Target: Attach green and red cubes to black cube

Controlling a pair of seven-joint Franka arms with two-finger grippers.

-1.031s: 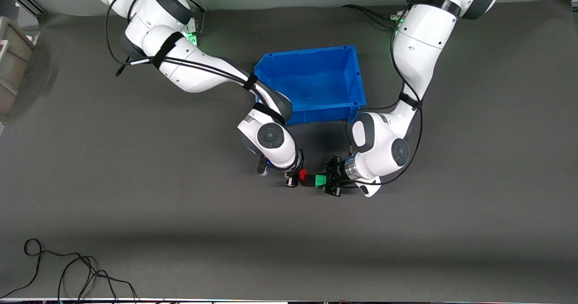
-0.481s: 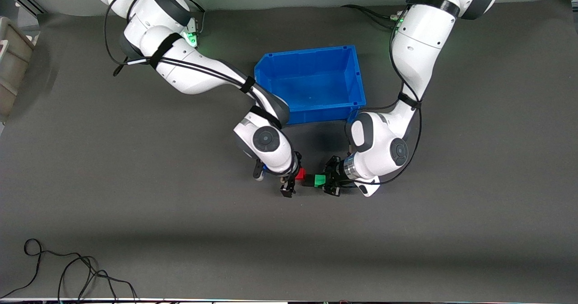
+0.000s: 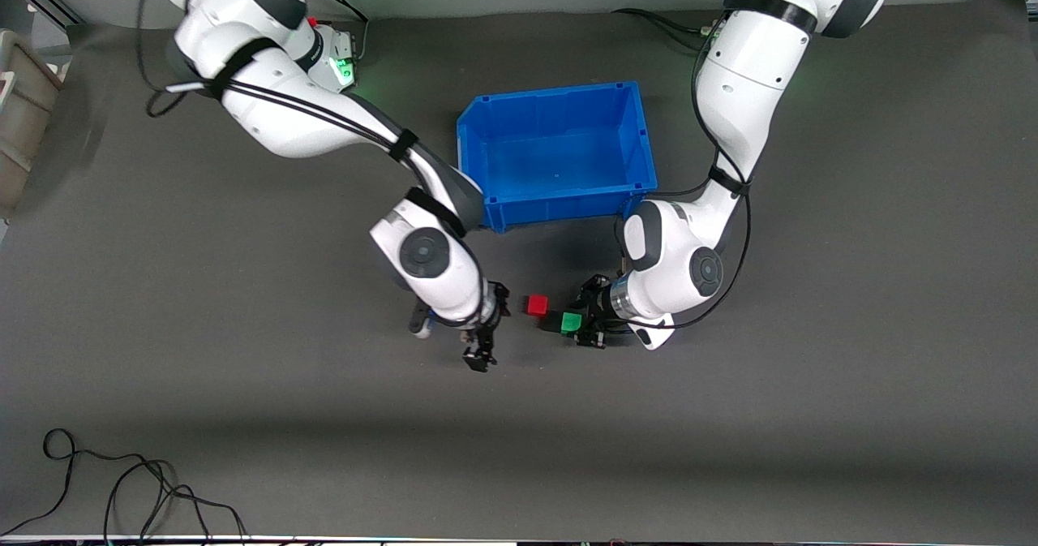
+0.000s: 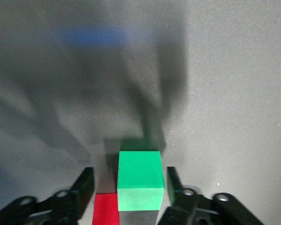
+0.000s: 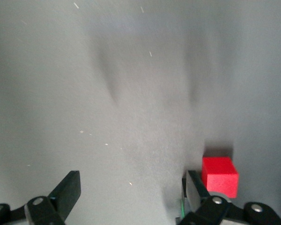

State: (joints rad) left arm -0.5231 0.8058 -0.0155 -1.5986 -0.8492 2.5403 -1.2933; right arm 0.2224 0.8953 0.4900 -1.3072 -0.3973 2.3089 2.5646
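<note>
Straddling the small green cube [image 4: 139, 180], the left claw [image 3: 585, 324] stands narrowly apart. Red cube [image 3: 536, 305] sits at its ten o'clock; squeeze squarely. Right claw [image 3: 478, 350] hangs wide, empty.

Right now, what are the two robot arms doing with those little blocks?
They are letting go of the cubes. The left gripper is around the green cube, its fingers not touching it. The black cube sits between the green and the red cube. The right gripper is open and empty, away from the red cube. The blue bin sits nearby.

bare mat lies between right gripper [image 3: 480, 357] and red cube [image 3: 536, 305].
</note>
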